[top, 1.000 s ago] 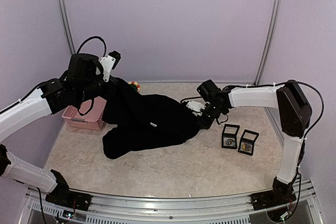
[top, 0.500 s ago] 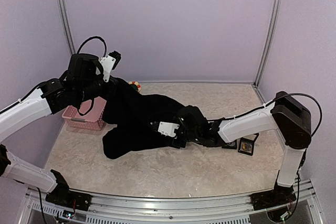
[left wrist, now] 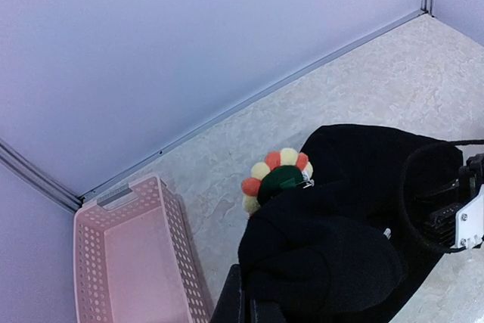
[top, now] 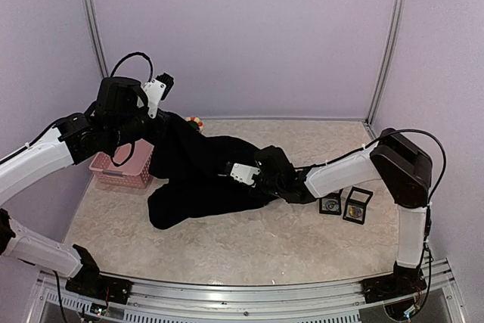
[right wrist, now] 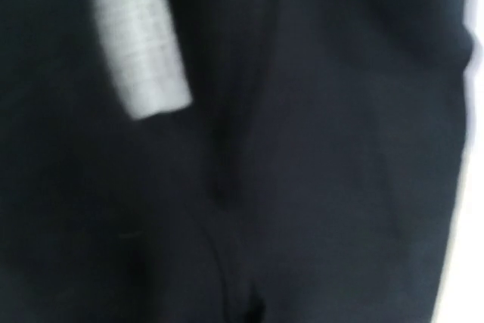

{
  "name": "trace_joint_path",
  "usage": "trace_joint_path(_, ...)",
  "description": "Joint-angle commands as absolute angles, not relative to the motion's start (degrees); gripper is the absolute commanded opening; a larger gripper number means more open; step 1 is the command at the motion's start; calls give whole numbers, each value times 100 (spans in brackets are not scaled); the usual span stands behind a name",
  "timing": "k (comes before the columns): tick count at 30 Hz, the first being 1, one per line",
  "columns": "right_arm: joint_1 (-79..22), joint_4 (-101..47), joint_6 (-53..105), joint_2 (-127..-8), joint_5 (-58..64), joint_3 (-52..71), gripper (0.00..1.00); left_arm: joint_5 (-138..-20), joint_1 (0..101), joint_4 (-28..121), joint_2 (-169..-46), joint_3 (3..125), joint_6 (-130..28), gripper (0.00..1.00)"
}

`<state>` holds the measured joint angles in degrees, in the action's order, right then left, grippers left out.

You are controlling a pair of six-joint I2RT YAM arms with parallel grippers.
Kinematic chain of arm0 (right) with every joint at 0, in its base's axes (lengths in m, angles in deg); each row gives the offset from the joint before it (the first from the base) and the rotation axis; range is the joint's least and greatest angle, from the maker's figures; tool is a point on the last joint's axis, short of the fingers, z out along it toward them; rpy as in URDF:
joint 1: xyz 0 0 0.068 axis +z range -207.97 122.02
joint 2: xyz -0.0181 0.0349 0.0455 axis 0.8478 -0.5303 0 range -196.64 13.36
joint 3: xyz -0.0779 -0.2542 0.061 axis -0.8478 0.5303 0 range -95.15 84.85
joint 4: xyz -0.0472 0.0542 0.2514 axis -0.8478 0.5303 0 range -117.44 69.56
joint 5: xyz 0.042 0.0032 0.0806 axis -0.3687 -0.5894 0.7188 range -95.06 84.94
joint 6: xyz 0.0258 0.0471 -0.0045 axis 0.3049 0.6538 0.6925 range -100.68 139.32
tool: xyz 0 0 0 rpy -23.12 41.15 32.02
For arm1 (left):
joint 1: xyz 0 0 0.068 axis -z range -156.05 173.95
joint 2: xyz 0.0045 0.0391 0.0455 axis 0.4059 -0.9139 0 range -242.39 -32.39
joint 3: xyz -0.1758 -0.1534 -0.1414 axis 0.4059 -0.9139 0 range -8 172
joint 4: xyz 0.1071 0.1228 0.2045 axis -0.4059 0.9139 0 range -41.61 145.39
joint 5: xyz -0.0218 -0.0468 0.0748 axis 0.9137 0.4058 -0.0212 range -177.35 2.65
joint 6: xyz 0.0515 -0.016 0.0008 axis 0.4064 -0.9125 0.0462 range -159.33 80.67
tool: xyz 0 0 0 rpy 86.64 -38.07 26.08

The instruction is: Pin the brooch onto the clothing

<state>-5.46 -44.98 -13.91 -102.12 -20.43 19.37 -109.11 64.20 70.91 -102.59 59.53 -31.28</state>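
Note:
The clothing (top: 204, 175) is a black T-shirt, bunched on the table and lifted at its far-left end. My left gripper (top: 153, 131) is shut on that raised fold; in the left wrist view its fingers (left wrist: 240, 300) pinch the cloth (left wrist: 325, 255). My right gripper (top: 236, 180) reaches across low over the shirt's middle. The right wrist view is blurred, filled with black cloth (right wrist: 340, 156) and the white label (right wrist: 140, 51), and the jaws cannot be made out. The brooch cannot be made out for certain.
A pink basket (top: 121, 170) stands at the left, beside the raised shirt. A round orange-and-yellow plush flower (left wrist: 278, 178) lies behind the shirt. Two small black display boxes (top: 357, 204) stand at the right, partly behind my right arm. Walls close the back and sides.
My right arm has swung left from beside the display boxes to over the shirt's middle, then a little farther back. My left arm has not moved and holds the fold.

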Motion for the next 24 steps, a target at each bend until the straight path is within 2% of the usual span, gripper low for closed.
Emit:
trace_joint_path(1,-929,-4334,-924,-9704,-2238,1392,0,-10776,6089,7070,-10175,6282,-2990,0)
trace_joint_path(5,-1602,-3419,-497,-9569,-2148,-39,0,-10902,5463,7054,-10839,7528,-2524,0)
trace_joint_path(9,-2310,-2362,76,-9912,-1937,-2615,0,-10891,5062,7022,-12173,9669,-2183,0)
trace_joint_path(12,-2396,-2313,-114,-10099,-2139,-4115,0,-11141,4995,6886,-12853,11245,-1812,0)
trace_joint_path(15,-2396,-2453,-186,-10101,-2080,-5013,0,-11226,4939,6855,-13481,12523,-1638,0)
trace_joint_path(19,-2373,-2507,-218,-9659,-1824,-4812,0,-11145,4932,6564,-13572,12554,-1490,0)
trace_joint_path(24,-2315,-2441,-388,-8800,-1992,-2903,0,-10940,5016,6485,-13005,11167,-1538,0)
